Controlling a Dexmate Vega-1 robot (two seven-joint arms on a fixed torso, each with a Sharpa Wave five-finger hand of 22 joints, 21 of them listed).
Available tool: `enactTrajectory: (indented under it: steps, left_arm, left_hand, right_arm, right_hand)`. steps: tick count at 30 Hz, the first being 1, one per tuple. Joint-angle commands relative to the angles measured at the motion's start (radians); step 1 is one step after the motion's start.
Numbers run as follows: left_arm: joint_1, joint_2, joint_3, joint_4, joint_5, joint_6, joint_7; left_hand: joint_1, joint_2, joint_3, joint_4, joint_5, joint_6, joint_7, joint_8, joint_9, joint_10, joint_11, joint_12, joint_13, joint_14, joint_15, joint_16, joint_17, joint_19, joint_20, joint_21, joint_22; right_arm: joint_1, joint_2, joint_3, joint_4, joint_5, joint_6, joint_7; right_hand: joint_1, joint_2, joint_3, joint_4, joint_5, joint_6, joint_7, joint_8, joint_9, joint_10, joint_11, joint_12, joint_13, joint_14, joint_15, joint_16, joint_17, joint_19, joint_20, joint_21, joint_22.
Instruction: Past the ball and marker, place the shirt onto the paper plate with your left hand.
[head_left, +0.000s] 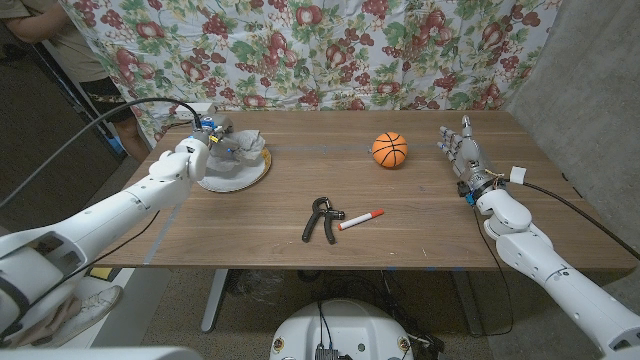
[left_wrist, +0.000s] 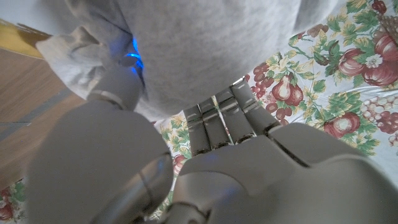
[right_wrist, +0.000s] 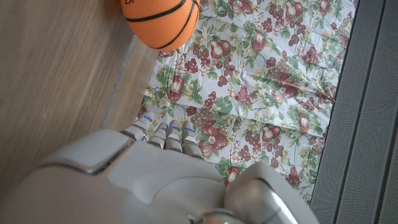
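Shirt (head_left: 243, 150) lay bunched on the paper plate (head_left: 258, 177) at my table's (head_left: 400, 220) far left, my left hand (head_left: 200, 148) gripping its grey cloth. My right hand (head_left: 462, 148) stood spread, holding nothing, beyond the marker (head_left: 361, 219), beside the ball (head_left: 390, 150).

shirt (head_left: 243, 148): grey, soft knit, all bunched up in a crumpled heap. It's sitting on the plate at the far left of the worktop. Up close in the left wrist view (left_wrist: 205, 43) it's plain heather grey with a folded edge hanging off one side.
plate (head_left: 232, 182): round paper one, pale with a yellowish rim, flat on the worktop, partly covered by the shirt.
ball (head_left: 390, 150): little orange basketball with black seams, far side of the worktop right of centre, well apart from the plate.
marker (head_left: 361, 219): white body, red cap, lying at a slant near the middle, nearer the front edge than the ball.
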Motion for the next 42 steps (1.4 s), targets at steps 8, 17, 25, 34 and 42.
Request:
enactTrajectory:
  steps: [8,17,25,34,42]
  left_arm:
    - [-0.019,-0.029,0.032,0.052,-0.024,-0.023,0.012]
    - [-0.027,-0.039,0.051,0.066,-0.024,-0.028,0.002]
    - [-0.034,-0.04,0.067,0.072,-0.02,-0.041,-0.016]
    - [-0.033,-0.04,0.073,0.07,-0.017,-0.045,-0.024]
    - [-0.035,-0.044,0.074,0.079,-0.023,-0.042,-0.035]
  left_hand:
    - [0.004,0.017,0.156,0.146,0.007,0.154,-0.033,-0.001,0.165,0.077,-0.07,0.011,0.005,0.029,-0.099,-0.003,0.005,-0.006,-0.133,0.013,-0.01]
    - [0.002,0.018,0.158,0.146,0.007,0.156,-0.036,-0.003,0.164,0.077,-0.072,0.01,0.004,0.029,-0.1,-0.004,0.008,-0.007,-0.134,0.018,-0.019]
    - [0.006,0.02,0.153,0.145,0.006,0.159,-0.036,-0.002,0.167,0.076,-0.072,0.01,0.003,0.031,-0.101,-0.004,0.007,-0.008,-0.135,0.024,-0.025]
    - [0.008,0.021,0.152,0.146,0.006,0.159,-0.035,-0.003,0.169,0.075,-0.073,0.011,0.005,0.032,-0.101,-0.003,0.009,-0.009,-0.135,0.029,-0.032]
    - [0.009,0.02,0.155,0.146,0.007,0.162,-0.04,-0.003,0.171,0.079,-0.075,0.011,0.002,0.032,-0.101,-0.005,0.008,-0.012,-0.133,0.032,-0.04]
  right_arm:
    - [0.006,0.001,-0.004,-0.002,-0.001,-0.004,-0.001]
    - [0.01,0.004,-0.007,0.005,-0.004,-0.001,0.002]
    - [0.009,0.005,-0.008,0.007,-0.004,-0.001,0.002]
    - [0.005,0.003,-0.005,0.005,0.001,-0.001,0.004]
    - [0.0,0.0,-0.003,0.005,0.004,-0.001,0.005]
  right_hand:
    - [0.001,0.015,0.006,0.0,-0.002,0.008,0.0,-0.001,0.003,0.009,-0.002,0.004,0.001,0.004,-0.004,0.003,0.003,-0.001,0.002,-0.004,0.002]
    - [0.001,0.015,0.006,0.0,-0.002,0.008,0.001,-0.001,0.003,0.008,-0.004,0.003,0.001,0.004,-0.004,0.003,0.003,-0.001,0.002,-0.004,0.002]
    - [0.001,0.015,0.007,-0.001,-0.002,0.008,0.002,-0.001,0.003,0.008,-0.002,0.003,0.001,0.004,-0.004,0.003,0.003,-0.001,0.003,-0.004,0.002]
    - [0.001,0.016,0.008,-0.001,-0.002,0.007,0.0,-0.002,0.003,0.01,-0.002,0.003,0.001,0.004,-0.004,0.003,0.003,-0.001,0.003,-0.004,0.002]
    - [0.002,0.016,0.008,-0.001,-0.002,0.008,0.001,-0.001,0.003,0.008,-0.005,0.002,0.001,0.004,-0.004,0.002,0.003,-0.001,0.003,-0.004,0.002]
